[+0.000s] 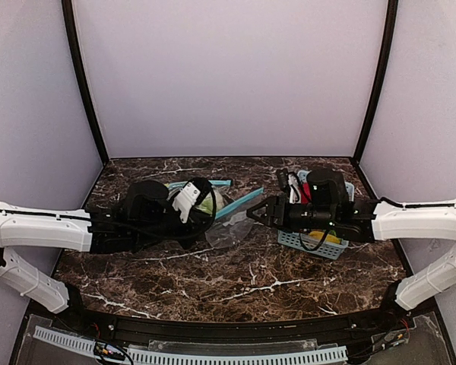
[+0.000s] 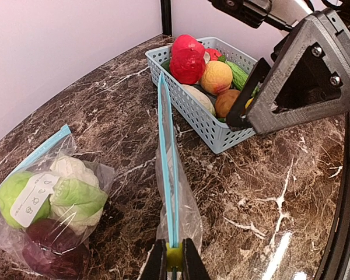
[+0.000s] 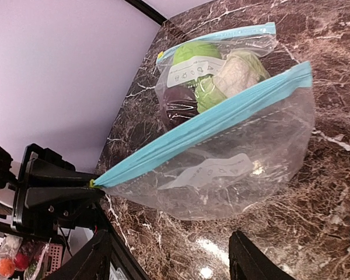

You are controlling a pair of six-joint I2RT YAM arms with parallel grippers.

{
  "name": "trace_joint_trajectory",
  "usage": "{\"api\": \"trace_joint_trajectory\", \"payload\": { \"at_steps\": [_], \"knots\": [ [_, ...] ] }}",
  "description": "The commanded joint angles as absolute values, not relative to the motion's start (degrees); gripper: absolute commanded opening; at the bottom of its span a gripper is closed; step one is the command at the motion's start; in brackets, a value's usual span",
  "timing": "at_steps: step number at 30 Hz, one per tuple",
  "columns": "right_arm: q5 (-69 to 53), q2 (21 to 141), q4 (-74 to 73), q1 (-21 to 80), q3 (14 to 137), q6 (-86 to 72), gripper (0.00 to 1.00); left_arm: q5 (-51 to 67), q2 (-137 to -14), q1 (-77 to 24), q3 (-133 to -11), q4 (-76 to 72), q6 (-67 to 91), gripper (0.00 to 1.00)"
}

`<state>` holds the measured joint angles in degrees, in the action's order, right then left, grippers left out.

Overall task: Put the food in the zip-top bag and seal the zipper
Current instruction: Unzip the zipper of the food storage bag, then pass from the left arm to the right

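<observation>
Left gripper (image 2: 174, 263): clamped on one end of the blue zipper strip (image 2: 167, 169); a small yellow-green bit shows between its fingers, and we cannot tell what it is.
Right gripper (image 3: 175, 263): fingers stand well apart with only table between them; it has hold of nothing. In the top view it sits just right of the strip's right end, and we see no contact.
Zip-top bag (image 3: 239, 163): held up by the strip at centre table, left of the basket. Its clear film hangs down to the marble, and a white label shows through it. We see no food in this hanging part.
Food, bagged: on the left, beyond the held strip, a green apple (image 2: 9, 189), a white cauliflower (image 2: 73, 169) with green leaves and a dark purple piece (image 2: 46, 236) lie under clear film with a second blue strip and a second label. We cannot tell whether this film is the same bag or another.
Food, loose: red pieces (image 2: 186, 58), a peach-orange piece (image 2: 217, 77), a green piece (image 2: 240, 74) and a pale one (image 2: 201, 99) are heaped in the basket.
Basket (image 2: 192, 114): light blue, slotted, on the far right of the table, under the right arm.
Table (image 1: 235, 281): dark marble with white veins.
</observation>
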<state>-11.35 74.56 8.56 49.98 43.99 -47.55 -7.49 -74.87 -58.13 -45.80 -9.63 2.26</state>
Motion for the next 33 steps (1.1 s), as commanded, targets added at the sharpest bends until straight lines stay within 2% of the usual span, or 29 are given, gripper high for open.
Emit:
{"api": "trace_joint_trajectory", "payload": {
  "at_steps": [1,15,21,25,29,33],
  "knots": [
    [-11.33,79.94,15.53,51.92,48.46,-51.64,0.66,-9.24,-75.97,-59.15,-45.48,-10.72,3.20,0.01],
    [-10.52,88.56,20.08,52.36,49.72,-55.96,0.64,-9.46,-77.58,-60.69,-45.21,-10.97,3.57,0.01],
    [-10.56,90.29,20.75,52.33,49.54,-56.53,0.54,-9.82,-77.85,-60.86,-45.18,-10.99,3.57,0.01],
    [-10.39,90.75,21.17,52.29,49.09,-56.92,0.50,-9.67,-77.96,-60.98,-45.10,-11.05,3.59,0.01],
    [-10.97,90.72,21.97,52.29,48.98,-57.08,0.52,-9.80,-78.39,-61.08,-45.11,-10.80,3.39,0.01],
    [-11.02,88.86,23.20,52.30,48.16,-57.10,0.62,-10.22,-79.52,-61.08,-45.83,-9.84,3.92,0.01]
  ]
}}
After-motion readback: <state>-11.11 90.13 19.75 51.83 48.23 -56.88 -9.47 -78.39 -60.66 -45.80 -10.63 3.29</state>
